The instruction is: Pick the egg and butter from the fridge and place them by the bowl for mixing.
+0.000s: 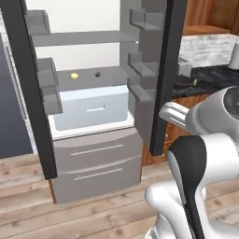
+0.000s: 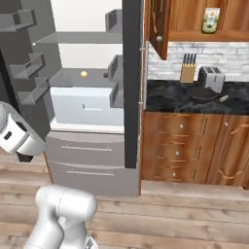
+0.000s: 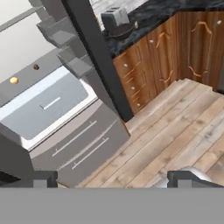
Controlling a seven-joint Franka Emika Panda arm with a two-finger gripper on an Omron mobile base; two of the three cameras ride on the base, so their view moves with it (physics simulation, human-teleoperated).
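The fridge stands open, with dark doors swung out on both sides. On its grey shelf lies the small yellow-orange egg, with a dark brown ball a little to its right. The butter is out of view. To the right of the fridge, the dark bowl sits on the black counter in front of the silver toaster. My gripper is open and holds nothing. It hangs over the wooden floor, well back from the fridge, with its dark fingertips far apart.
A pale blue drawer sits under the egg's shelf, above two grey freezer drawers. The right fridge door stands between the shelf and the counter. A knife block is by the toaster. Wooden cabinets lie below.
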